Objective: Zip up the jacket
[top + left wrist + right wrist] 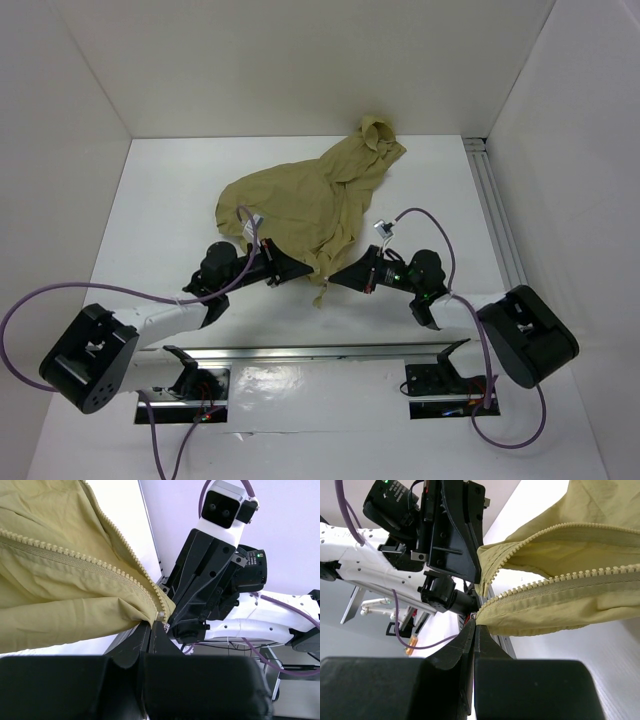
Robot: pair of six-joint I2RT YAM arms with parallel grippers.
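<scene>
Jacket [60, 600] runs off top and left edges in left wrist view, top and right edges in right wrist view. From above, zipper teeth [75, 557] at jacket's lower hem are too small to tell.

The jacket [310, 200] is plain olive-tan with paler cream zipper teeth [55, 548]; the 2 cables [415, 211] are purple, and the table [160, 200] white.

This is a robotics lab cell. A bare white tabletop [150, 220] is boxed in on three sides by plain white panel walls [300, 60]. An aluminium side rail [497, 215] runs along its right edge, and a near rail [320, 352] carries two bolted-down robot arms, the left arm [170, 320] and the right arm [525, 340], trailing purple cables [415, 211].
</scene>
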